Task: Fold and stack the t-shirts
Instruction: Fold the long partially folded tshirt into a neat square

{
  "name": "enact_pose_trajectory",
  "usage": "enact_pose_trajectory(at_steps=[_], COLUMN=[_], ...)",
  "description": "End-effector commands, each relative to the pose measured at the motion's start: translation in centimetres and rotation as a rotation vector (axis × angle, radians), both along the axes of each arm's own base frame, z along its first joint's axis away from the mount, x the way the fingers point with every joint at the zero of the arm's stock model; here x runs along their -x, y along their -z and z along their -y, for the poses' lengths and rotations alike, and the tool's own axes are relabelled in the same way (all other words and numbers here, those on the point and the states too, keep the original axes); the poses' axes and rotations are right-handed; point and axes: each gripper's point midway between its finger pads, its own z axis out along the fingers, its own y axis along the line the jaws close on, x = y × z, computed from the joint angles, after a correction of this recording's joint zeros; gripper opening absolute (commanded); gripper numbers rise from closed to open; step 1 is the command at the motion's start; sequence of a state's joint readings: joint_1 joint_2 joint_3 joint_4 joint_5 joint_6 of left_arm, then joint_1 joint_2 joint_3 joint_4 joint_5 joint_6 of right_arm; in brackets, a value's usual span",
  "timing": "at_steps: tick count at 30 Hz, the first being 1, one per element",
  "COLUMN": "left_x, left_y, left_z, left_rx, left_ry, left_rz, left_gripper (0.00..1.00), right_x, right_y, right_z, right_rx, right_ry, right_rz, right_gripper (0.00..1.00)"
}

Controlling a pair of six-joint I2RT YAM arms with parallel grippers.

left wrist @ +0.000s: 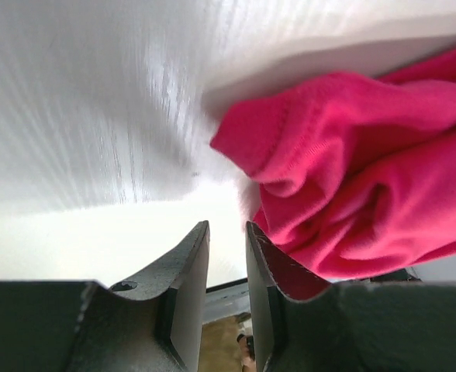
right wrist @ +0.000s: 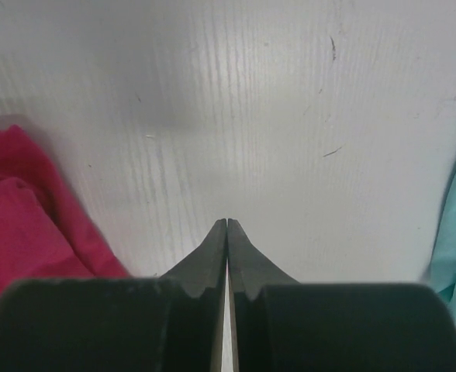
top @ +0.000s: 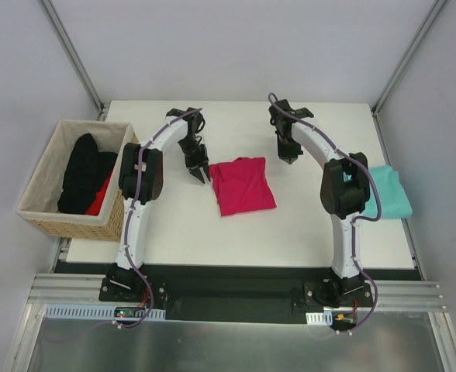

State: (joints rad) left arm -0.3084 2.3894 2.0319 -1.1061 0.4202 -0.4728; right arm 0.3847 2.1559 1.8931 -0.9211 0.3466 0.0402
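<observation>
Two t-shirts are out on the table (top: 174, 232), and neither is in a grip. The pink t-shirt (top: 243, 184) lies folded into a rough square near the middle of the table, between your two grippers.

Your left gripper (top: 199, 172) hangs just beside the shirt's left edge, near its far left corner. In the left wrist view the jaws stand a little apart, with bare table and the metal frame rail showing in the gap. A bunched fold of pink cloth lies at the outer side of one finger (whether it actually touches the finger I cannot tell). That gripper is released and holds nothing.

Your right gripper (top: 288, 155) sits off the far right corner of the pink t-shirt, near it but apart. Its wrist view shows the fingertips pressed together over bare table, clenched on nothing. Pink cloth shows at the left edge of that view and teal at the right.

The teal t-shirt (top: 389, 192) lies at the right edge of the table, well apart from the pink one and partly hidden behind the right arm. The wicker basket (top: 65, 221) stands at the table's left side, with black cloth (top: 81, 174) and red cloth (top: 101, 200) in it.
</observation>
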Motion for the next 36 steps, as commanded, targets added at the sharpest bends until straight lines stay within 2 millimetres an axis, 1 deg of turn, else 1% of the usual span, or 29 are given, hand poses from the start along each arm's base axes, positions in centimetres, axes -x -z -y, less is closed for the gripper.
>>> enact_pose_trajectory(at_steps=[1, 7, 11, 12, 13, 15, 16, 18, 22, 26, 27, 32, 36], left_x=[0.3, 0.7, 0.0, -0.1, -0.5, -0.8, -1.1, -1.4, -2.2, -2.3, -2.3, -2.3, -2.4], left_y=[-3.9, -3.2, -3.1, -2.7, -2.9, -2.6, -2.9, -2.7, -3.2, -3.2, -3.3, -3.3, -3.3], left_z=[-0.5, -0.7, -0.4, -0.3, -0.1, 0.2, 0.4, 0.6, 0.9, 0.7, 0.6, 0.0, -0.1], left_rx=[-0.018, -0.034, -0.023, -0.022, -0.009, 0.002, 0.016, 0.023, 0.046, 0.047, 0.047, 0.042, 0.045], left_ry=[0.012, 0.004, 0.011, 0.013, 0.012, 0.012, 0.011, 0.009, 0.007, 0.007, 0.009, 0.007, 0.001], left_rz=[0.084, 0.058, 0.069, 0.062, 0.072, 0.065, 0.073, 0.071, 0.084, 0.084, 0.082, 0.079, 0.079], left_gripper=[0.25, 0.25, 0.25, 0.25, 0.25, 0.25, 0.25, 0.25, 0.25, 0.26, 0.25, 0.26, 0.26], right_x=[-1.1, -2.1, -2.2, -2.2, -2.2, -2.1, -2.1, -2.3, -2.6, -3.0, -3.0, -2.9, -2.9], right_y=[-0.6, 1.1, 2.0, 2.1, 2.3, 2.3, 2.4, 2.4, 2.4, 2.6, 2.7, 3.0, 2.6], right_z=[-2.1, -3.8, -4.8, -4.9, -5.1, -5.4, -5.6, -5.9, -7.0, -7.9, -8.5, -9.8, -10.7], right_rx=[-0.082, -0.141, -0.182, -0.188, -0.195, -0.211, -0.219, -0.229, -0.281, -0.313, -0.343, -0.380, -0.412], right_ry=[-0.038, -0.066, -0.085, -0.087, -0.091, -0.097, -0.103, -0.110, -0.126, -0.139, -0.151, -0.171, -0.191], right_rz=[0.002, -0.017, -0.046, -0.050, -0.055, -0.062, -0.064, -0.067, -0.076, -0.081, -0.089, -0.102, -0.099], right_gripper=[0.03, 0.02, 0.01, 0.01, 0.01, 0.01, 0.01, 0.01, 0.02, 0.02, 0.02, 0.03, 0.03])
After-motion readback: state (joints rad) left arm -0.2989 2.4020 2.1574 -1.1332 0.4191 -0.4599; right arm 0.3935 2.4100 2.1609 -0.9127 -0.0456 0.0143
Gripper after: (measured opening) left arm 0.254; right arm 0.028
